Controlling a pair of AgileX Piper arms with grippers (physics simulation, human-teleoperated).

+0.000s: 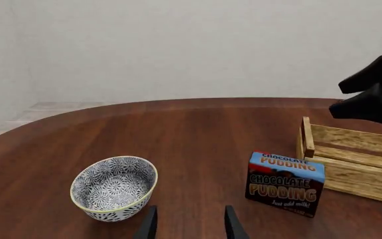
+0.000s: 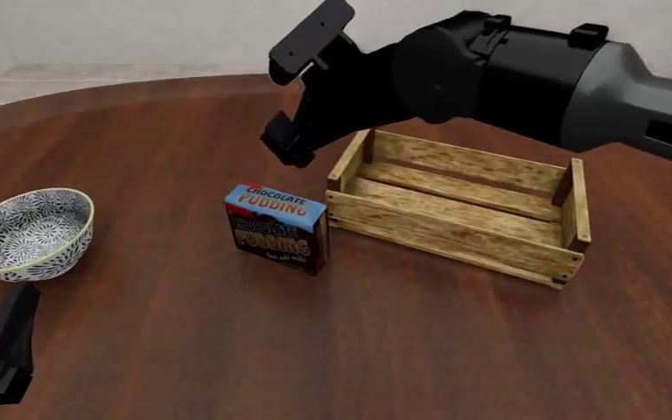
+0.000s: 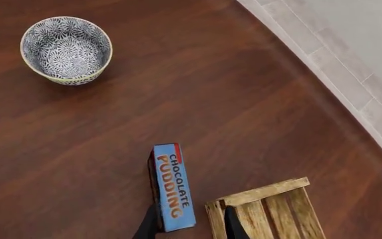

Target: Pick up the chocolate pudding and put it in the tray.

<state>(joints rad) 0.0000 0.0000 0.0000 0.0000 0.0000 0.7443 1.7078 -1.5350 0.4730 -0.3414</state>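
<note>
The right gripper (image 3: pixel 189 225), jaws parted and holding nothing, hangs above the upright chocolate pudding (image 2: pixel 276 227), which stands just beside the tray (image 2: pixel 458 203)'s near end board, so the approach is underway and the next move is, I judge, a straight descent, with little room on the tray side.

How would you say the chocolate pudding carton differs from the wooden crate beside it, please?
The chocolate pudding carton is far smaller than the wooden crate. The carton is a closed box printed in blue and dark brown with lettering; the crate is open-topped, of plain light slats. The carton stands upright on a narrow edge, while the crate lies long and low. Both rest on the dark wooden table, close together, neither held by an end effector.
</note>
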